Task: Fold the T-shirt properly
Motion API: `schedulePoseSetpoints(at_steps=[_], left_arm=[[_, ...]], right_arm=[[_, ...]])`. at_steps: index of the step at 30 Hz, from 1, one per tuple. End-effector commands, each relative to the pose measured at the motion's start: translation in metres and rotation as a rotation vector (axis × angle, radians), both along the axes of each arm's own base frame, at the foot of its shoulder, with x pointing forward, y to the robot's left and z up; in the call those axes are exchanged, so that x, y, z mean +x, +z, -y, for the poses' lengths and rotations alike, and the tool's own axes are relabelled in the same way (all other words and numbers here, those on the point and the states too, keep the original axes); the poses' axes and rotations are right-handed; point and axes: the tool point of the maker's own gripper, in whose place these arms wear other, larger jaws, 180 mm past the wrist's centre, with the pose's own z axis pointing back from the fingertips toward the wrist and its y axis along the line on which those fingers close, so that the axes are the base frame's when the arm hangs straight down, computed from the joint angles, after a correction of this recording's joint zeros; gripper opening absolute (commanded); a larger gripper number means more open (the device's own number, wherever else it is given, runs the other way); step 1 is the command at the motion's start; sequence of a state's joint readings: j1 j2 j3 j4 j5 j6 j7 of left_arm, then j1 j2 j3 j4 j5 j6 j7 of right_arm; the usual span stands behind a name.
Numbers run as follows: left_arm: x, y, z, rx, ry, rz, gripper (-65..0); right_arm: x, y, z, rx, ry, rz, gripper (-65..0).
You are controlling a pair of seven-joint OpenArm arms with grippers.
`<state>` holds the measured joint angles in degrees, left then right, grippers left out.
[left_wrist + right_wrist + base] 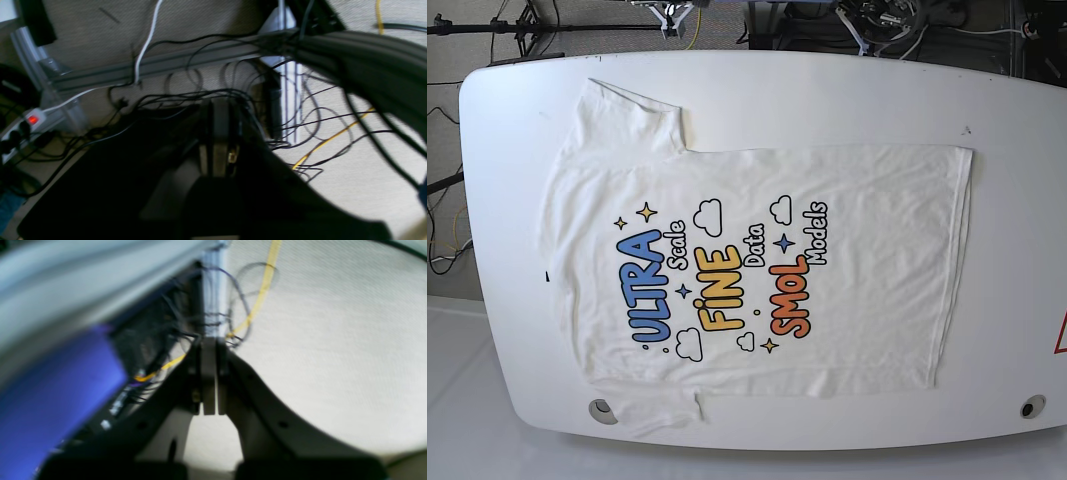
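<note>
The T-shirt (747, 270) lies spread flat on the white table (827, 90) in the base view, print side up, reading "ULTRA", "FINE", "SMOL". Its neck end points left, the hem right, and the sleeves reach toward the far-left and near-left edges. The left gripper shows beyond the table's far edge in the base view. The left gripper (222, 104) also appears in the left wrist view, shut with nothing between its dark fingers, facing carpet and cables. Likewise the right gripper (209, 340) is shut and empty in the blurred right wrist view, over pale floor.
Below the left wrist run an aluminium frame bar (166, 63), tangled black cables, a yellow cable (333, 136) and a power strip with a lit red switch (32, 119). A blurred blue shape (50, 390) fills the right wrist view's left. Stands and gear crowd the table's far edge.
</note>
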<state>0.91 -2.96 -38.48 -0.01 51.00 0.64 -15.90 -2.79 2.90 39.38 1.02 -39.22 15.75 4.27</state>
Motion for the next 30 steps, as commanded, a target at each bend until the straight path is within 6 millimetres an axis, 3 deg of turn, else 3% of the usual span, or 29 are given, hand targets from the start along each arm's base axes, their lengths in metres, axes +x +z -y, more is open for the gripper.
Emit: schedulePoseSetpoints(at_steps=[1,11,13,23,30], left_arm=[[-0.001,0.001,-0.011,-0.033,0.01,-0.01,-63.2],[0.004,0.005,-0.033,0.012,-0.053,0.007,-65.0],[0.006,0.006,-0.031,0.004,-0.102,0.018,-65.0],[0.007,0.014,-0.056,0.055,-0.16,0.04,-65.0],[-0.005,0.019,-0.074,0.085,-0.121,0.045,-65.0]], right_arm=[[0.016,0.0,0.011,-0.021,-0.043,0.076,-65.0],[0.002,0.001,0.016,-0.036,-0.077,0.067,-65.0],[-0.009,0.002,0.017,-0.041,-0.087,0.066,-65.0],[-0.019,0.004,0.024,-0.06,-0.185,0.094,-65.0],[-0.031,0.007,0.036,-0.079,-0.209,0.101,-65.0]])
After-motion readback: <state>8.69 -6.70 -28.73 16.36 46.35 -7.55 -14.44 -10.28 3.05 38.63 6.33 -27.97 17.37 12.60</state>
